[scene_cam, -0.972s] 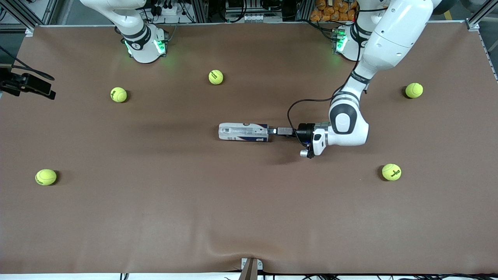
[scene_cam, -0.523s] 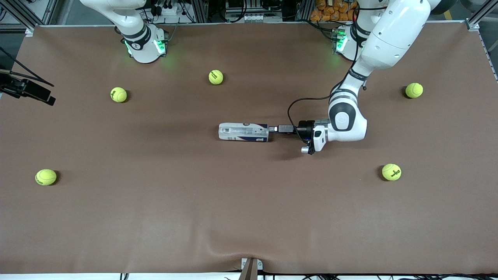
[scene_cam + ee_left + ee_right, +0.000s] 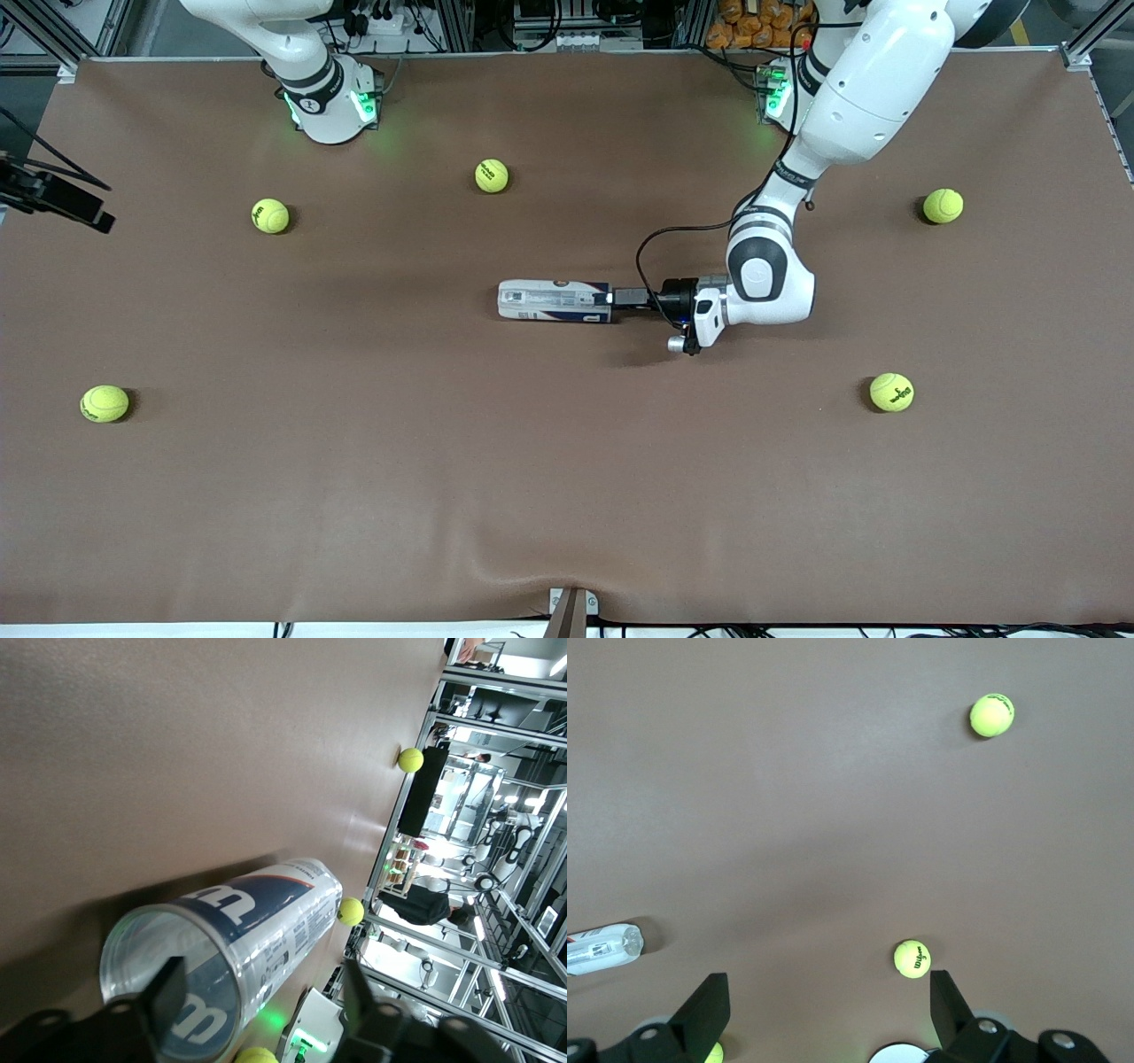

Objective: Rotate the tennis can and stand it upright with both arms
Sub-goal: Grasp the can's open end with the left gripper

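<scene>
The tennis can (image 3: 554, 301) lies on its side at the middle of the brown table (image 3: 567, 461). My left gripper (image 3: 613, 299) is level with it, at the end that points to the left arm's end of the table. In the left wrist view the can (image 3: 257, 921) fills the lower part. The left gripper (image 3: 261, 992) is open; one finger (image 3: 168, 992) lies across the can's round end and the other stands off beside it. My right gripper (image 3: 824, 992) is open and empty, high over the table. From there the can (image 3: 602, 948) looks small.
Several yellow-green tennis balls lie scattered: two (image 3: 492, 175) (image 3: 270, 215) near the right arm's base, one (image 3: 104, 403) nearer the camera, two (image 3: 943, 206) (image 3: 891, 392) toward the left arm's end. A black part (image 3: 58, 199) hangs at the table's edge.
The left arm has slid toward the can, bringing its open fingers up to the can's end. The can has not moved. The black part at the table's edge shifted slightly.
</scene>
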Available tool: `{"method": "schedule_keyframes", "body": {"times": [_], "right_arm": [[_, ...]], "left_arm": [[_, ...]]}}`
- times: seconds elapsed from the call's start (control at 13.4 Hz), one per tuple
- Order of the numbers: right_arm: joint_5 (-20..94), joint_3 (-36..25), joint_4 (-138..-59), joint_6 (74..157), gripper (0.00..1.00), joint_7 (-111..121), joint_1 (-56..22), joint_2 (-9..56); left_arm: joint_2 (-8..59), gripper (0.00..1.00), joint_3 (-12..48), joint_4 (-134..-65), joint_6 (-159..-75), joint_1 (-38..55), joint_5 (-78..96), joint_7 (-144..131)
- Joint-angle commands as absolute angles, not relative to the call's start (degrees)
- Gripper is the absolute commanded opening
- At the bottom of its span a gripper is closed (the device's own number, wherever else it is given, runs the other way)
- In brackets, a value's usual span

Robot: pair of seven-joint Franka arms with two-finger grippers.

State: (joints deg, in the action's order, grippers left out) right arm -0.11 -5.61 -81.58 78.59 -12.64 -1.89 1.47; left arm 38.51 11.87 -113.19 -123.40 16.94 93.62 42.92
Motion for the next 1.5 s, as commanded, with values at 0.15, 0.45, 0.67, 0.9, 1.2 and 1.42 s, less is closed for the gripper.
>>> {"method": "schedule_keyframes", "body": {"times": [0.15, 0.45, 0.67, 0.9, 1.2, 1.42], "right_arm": [[-0.09, -4.31, -84.9, 78.84, 1.0, -12.48, -0.79, -1.32], [-0.17, -3.16, -85.25, 78.84, 1.0, -12.39, -0.17, -1.32], [-1.66, -3.16, -85.25, 79.01, 1.0, -12.39, -1.14, -1.14], [-1.93, -3.25, -85.34, 78.66, 1.0, -6.98, -1.23, -1.14], [-1.85, -3.52, -85.34, 78.75, 1.0, -1.76, -0.97, -1.23], [-1.14, -4.13, -85.25, 79.54, 1.0, -1.93, -1.05, -1.23]], "left_arm": [[38.67, 0.28, 11.95, -111.97, -124.36, 18.37, 97.12, 44.12], [38.32, 0.0, 11.52, -112.06, -124.72, 18.37, 96.24, 43.16], [36.13, 0.0, 11.43, -111.54, -126.29, 19.42, 95.2, 37.03], [31.66, 0.0, 11.43, -107.86, -127.97, 20.04, 85.39, 22.48], [29.97, 0.0, 11.51, -101.09, -127.97, 21.18, 68.77, 2.14], [28.74, 0.0, 11.78, -95.74, -127.88, 22.41, 51.67, -13.65]]}}
